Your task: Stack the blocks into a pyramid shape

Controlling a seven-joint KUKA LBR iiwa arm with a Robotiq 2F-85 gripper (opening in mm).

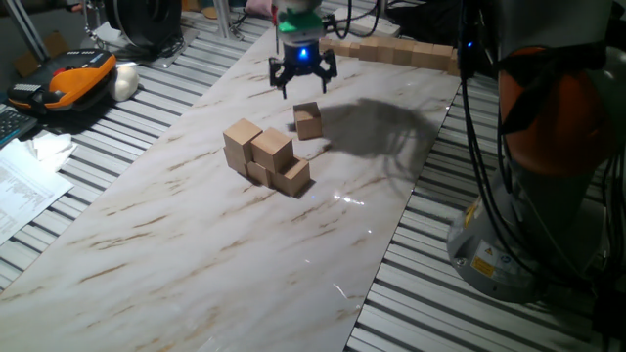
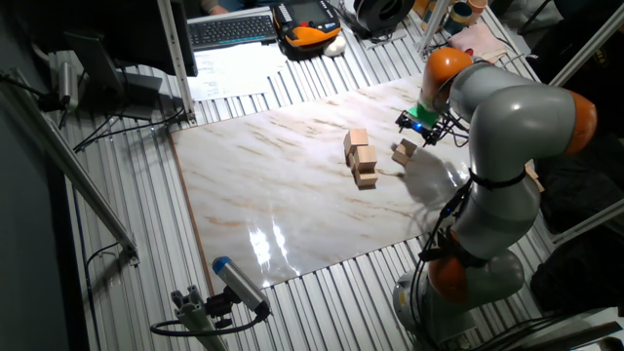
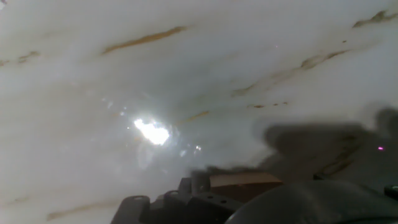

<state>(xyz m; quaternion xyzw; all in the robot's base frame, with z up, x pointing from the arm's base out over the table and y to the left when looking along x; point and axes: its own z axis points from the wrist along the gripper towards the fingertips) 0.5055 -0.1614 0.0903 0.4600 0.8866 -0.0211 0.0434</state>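
Several plain tan wooden blocks (image 1: 266, 156) stand in a tight cluster near the middle of the marble tabletop, with some resting on top of others; the cluster also shows in the other fixed view (image 2: 362, 162). One more block (image 1: 307, 120) lies alone just behind the cluster, tilted askew, and also shows in the other fixed view (image 2: 405, 151). My gripper (image 1: 303, 80) hangs above the table just beyond this lone block, its jaws spread and empty; it also shows in the other fixed view (image 2: 421, 125). In the hand view a blurred block (image 3: 242, 180) shows at the bottom edge.
A long joined row of tan cubes (image 1: 401, 51) lies along the far edge of the marble board (image 1: 196, 254). The robot base (image 1: 528, 225) and cables stand at the right. An orange device (image 1: 73, 78) and papers (image 1: 24, 186) lie at the left, off the board.
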